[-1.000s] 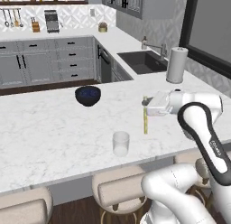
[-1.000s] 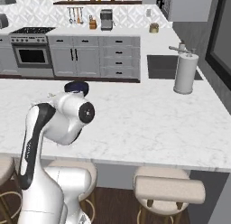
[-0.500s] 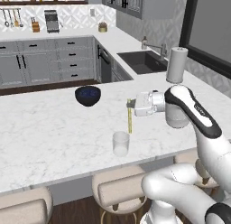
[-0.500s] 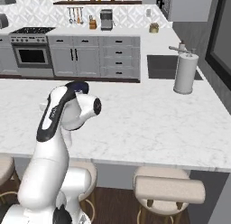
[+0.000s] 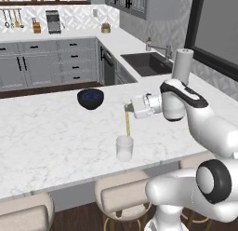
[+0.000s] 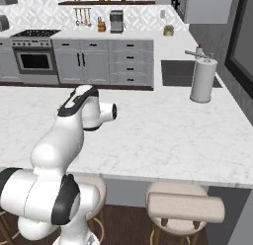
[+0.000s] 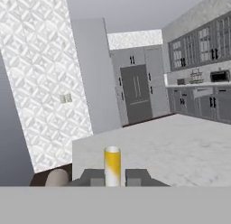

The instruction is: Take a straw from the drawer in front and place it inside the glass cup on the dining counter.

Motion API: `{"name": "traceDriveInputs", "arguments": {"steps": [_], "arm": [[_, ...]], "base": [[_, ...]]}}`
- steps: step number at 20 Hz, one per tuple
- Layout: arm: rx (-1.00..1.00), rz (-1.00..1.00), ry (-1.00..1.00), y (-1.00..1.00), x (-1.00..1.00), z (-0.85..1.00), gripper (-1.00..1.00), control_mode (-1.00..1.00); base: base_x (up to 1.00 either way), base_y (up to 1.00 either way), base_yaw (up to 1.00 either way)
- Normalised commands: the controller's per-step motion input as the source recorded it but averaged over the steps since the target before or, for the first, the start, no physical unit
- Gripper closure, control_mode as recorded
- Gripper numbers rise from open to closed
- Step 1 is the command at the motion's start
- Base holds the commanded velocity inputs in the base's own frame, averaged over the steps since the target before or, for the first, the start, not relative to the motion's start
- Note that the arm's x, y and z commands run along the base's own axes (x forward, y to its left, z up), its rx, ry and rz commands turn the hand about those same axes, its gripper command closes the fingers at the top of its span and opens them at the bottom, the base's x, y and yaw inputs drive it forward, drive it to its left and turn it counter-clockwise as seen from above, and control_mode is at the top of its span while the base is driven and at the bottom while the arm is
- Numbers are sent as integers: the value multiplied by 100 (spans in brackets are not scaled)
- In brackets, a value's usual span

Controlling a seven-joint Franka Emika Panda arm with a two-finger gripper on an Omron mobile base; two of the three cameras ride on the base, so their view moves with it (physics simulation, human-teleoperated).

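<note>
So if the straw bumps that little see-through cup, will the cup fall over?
Probably not easily, though it could. The glass cup looks short but taller than wide, standing upright on the flat dining counter, so it should resist tipping. It looks empty, so likely light: a sideways knock might slide it. The straw in the pincer hangs straight, which suggests it is stiff.

White rounded arm (image 5: 200, 118) (glossy), dark joint caps

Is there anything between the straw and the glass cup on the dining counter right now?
Nothing visible. The gripper holds the straw upright just above the glass cup, with open air between them. The blue bowl sits well off to the side.
</note>
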Motion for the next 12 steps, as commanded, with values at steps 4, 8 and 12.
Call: {"name": "traceDriveInputs", "arguments": {"steps": [4, 8, 12], "arm": [[0, 12, 3, 12, 10, -36, 100, -100], [0, 11, 3, 19, 30, -32, 100, -100], [0, 10, 3, 16, 38, -33, 100, -100]], "base": [[0, 0, 0], [0, 0, 0], [0, 0, 0]]}}
